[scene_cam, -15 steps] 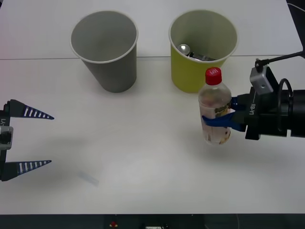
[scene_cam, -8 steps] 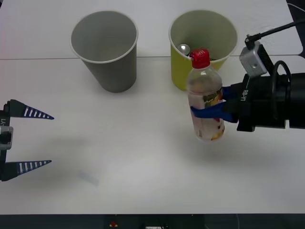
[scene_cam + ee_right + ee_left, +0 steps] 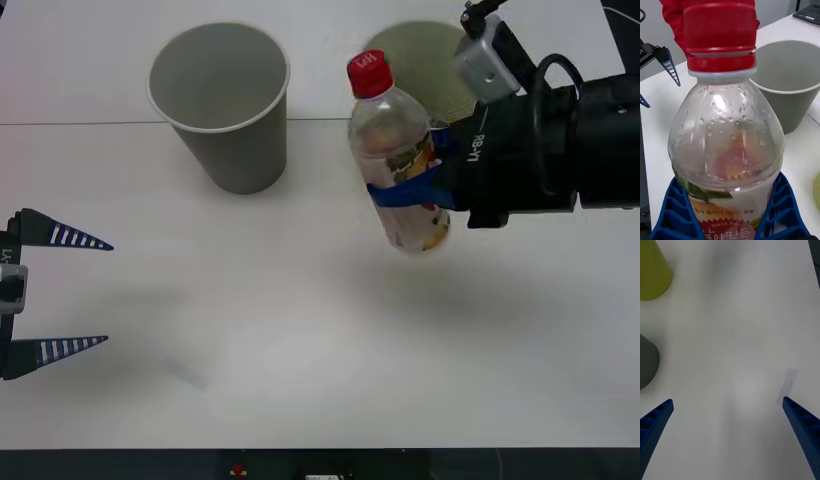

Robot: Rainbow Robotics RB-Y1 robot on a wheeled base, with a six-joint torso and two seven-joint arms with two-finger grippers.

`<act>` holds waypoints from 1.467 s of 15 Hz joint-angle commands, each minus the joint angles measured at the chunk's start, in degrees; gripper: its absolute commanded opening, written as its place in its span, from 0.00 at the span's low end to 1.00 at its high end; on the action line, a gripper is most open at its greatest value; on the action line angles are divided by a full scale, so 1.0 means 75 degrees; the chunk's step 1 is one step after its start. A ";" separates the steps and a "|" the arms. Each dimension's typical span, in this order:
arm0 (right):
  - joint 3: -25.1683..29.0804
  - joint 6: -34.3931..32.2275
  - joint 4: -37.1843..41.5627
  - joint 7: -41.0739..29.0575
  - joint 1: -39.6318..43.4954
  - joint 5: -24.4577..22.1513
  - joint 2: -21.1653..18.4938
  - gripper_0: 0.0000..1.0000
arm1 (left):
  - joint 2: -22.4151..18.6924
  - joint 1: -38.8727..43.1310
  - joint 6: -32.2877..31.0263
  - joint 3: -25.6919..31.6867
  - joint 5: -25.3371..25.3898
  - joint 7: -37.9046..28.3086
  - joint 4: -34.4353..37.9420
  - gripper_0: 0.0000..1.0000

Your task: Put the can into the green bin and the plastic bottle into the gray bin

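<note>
My right gripper (image 3: 415,190) is shut on the plastic bottle (image 3: 395,160), a clear one with a red cap, and holds it upright above the table in front of the green bin (image 3: 425,55). In the right wrist view the blue fingers (image 3: 786,210) clamp the bottle (image 3: 726,135) at its label, with the gray bin (image 3: 790,82) behind it. The gray bin (image 3: 220,100) stands open at the back left of the bottle. The can is hidden behind the bottle and arm. My left gripper (image 3: 55,295) rests open at the table's left edge.
The left wrist view has the green bin's side (image 3: 653,273) and the gray bin's side (image 3: 647,360) beyond my open blue fingers (image 3: 657,420). A faint patch of tape (image 3: 185,372) lies on the white table (image 3: 300,330) near the front left.
My right gripper has lifted the bottle off the table and carried it up and to the left, now covering the green bin's front. The left arm has not moved.
</note>
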State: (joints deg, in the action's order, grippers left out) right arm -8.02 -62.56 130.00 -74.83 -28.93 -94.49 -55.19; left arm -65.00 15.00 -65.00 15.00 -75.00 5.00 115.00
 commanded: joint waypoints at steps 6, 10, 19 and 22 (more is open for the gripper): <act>-0.1907 -0.0284 -0.2439 -0.0007 -0.3502 0.0258 0.0140 0.00 | 0.0000 0.0000 0.0000 0.0000 0.0000 0.0000 0.0000 1.00; -0.2141 -0.1421 -0.4079 -0.0007 -0.5155 0.0153 0.1089 0.00 | 0.0000 0.0000 0.0000 0.0000 0.0000 0.0000 0.0000 1.00; -0.3313 -0.1515 -0.7771 -0.0007 -0.7569 -0.1195 0.3363 0.00 | 0.0000 0.0000 0.0000 0.0000 0.0000 0.0000 0.0000 1.00; -0.3524 -0.1398 -0.9048 -0.0007 -0.8202 -0.1675 0.4183 0.00 | 0.0000 0.0000 0.0000 0.0000 0.0000 0.0000 0.0000 1.00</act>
State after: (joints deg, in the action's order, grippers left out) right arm -34.14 -73.47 64.21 -74.88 -89.51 -106.62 -25.03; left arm -65.00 15.00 -65.00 15.00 -75.00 5.00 115.00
